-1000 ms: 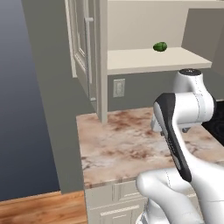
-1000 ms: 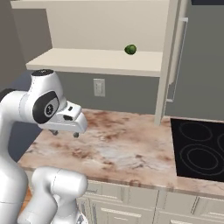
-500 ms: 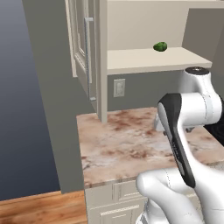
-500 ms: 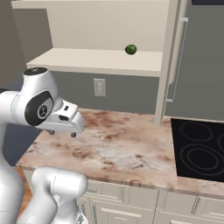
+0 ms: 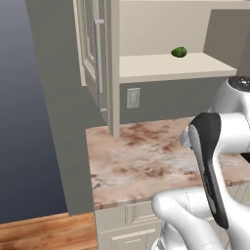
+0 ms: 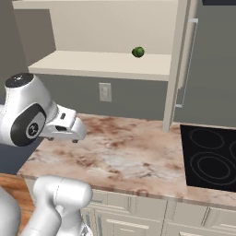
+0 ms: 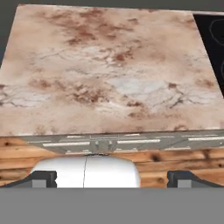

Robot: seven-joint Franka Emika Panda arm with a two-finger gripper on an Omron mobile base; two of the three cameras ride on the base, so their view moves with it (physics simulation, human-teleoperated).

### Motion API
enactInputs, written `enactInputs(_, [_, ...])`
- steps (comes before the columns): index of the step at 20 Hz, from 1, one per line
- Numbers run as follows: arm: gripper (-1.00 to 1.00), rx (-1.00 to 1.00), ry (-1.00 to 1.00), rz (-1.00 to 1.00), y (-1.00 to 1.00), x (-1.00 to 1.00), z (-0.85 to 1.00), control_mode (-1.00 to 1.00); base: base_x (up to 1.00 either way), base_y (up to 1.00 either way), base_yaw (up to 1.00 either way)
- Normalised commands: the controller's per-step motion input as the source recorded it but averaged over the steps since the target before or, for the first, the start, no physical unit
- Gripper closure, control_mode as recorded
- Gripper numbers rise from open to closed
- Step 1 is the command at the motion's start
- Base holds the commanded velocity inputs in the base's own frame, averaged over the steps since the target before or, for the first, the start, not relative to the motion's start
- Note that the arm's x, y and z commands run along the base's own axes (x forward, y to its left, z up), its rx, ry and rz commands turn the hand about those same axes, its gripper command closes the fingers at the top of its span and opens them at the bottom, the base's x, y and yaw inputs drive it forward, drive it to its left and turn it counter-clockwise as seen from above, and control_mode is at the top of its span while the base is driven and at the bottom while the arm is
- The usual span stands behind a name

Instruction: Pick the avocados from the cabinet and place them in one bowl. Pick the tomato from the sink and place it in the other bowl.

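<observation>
One avocado (image 6: 138, 52) sits on the open cabinet (image 5: 161, 67) shelf; the pincer (image 7: 109, 177), spread and empty, faces the surface (image 7: 109, 74). Seemingly, most of the task remains.

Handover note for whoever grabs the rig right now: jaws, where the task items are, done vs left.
Gripper: jaws fully open, nothing held, hanging above the mottled brown marble counter.
One small dark green avocado sits on the cream shelf of the open grey-beige cabinet, untouched.
Black cooktop lies at the counter's right end.
Done: nothing that can be seen.
Left: reach up, pick that avocado, find the bowls, the other avocado, sink and tomato.
</observation>
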Motion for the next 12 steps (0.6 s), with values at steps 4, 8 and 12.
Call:
enactInputs(4, [-1.00,0.00,-0.21,0.05,-0.05,0.36,0.56,-1.00,0.00,0.00,0.00])
enactInputs(8, [-1.00,0.00,-0.02,0.00,0.02,0.08,0.85,-1.00,0.00,0.00,0.00])
enactInputs(12, [-1.00,-0.03,-0.06,0.00,0.03,0.24,0.52,-1.00,0.00,0.00,0.00])
